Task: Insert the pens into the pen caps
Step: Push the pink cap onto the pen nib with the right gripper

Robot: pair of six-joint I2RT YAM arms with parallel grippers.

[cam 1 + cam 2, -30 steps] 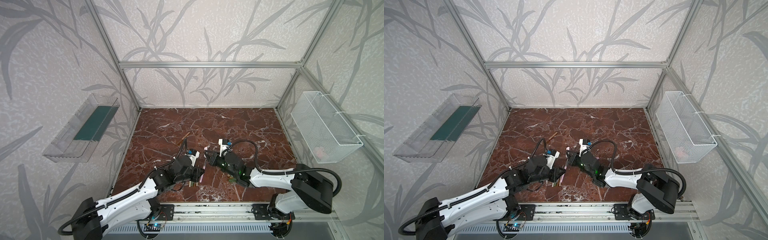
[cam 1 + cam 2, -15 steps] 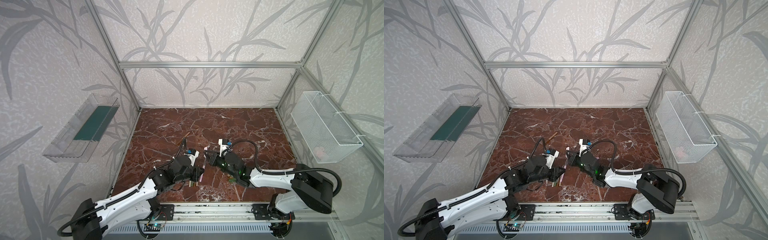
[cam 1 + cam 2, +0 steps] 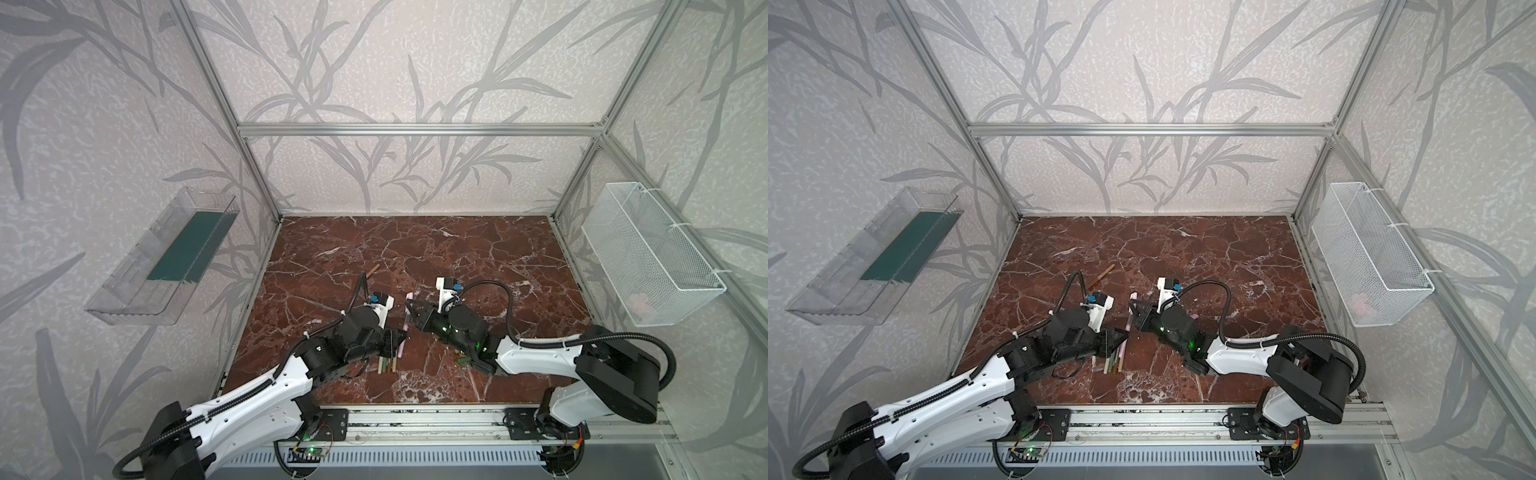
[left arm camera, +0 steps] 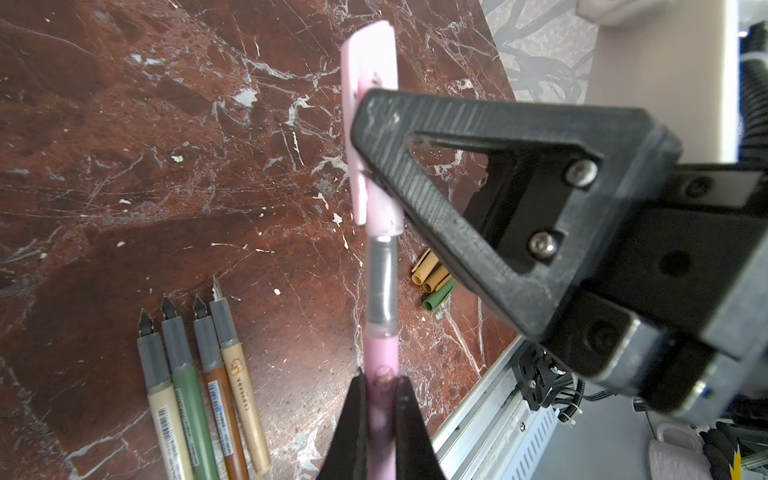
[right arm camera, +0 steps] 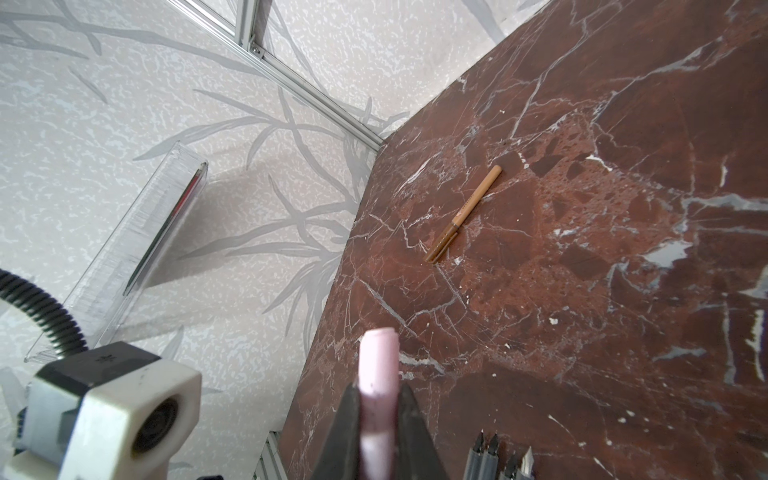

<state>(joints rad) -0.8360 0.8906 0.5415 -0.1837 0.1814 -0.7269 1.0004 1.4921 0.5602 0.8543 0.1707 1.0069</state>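
Pink plastic pen [image 4: 381,353] with a grey grip section hangs above the red-brown marble tabletop [image 4: 124,145], its barrel clamped between the fingers of the left gripper [image 4: 380,380]. Its tip sits inside the open end of a short pink cap [image 4: 368,83], which the right gripper [image 5: 378,390] pinches tight. The grey section shows bare outside the cap. Four uncapped pens [image 4: 199,374], tan, green, brown and gold-tan, lie side by side on the tabletop near the left gripper. A small heap of loose caps [image 4: 432,278], at least two gold-tan and one green, is partly hidden behind the right gripper's finger. One gold-tan capped pen [image 5: 465,214] lies alone, well apart from the rest.
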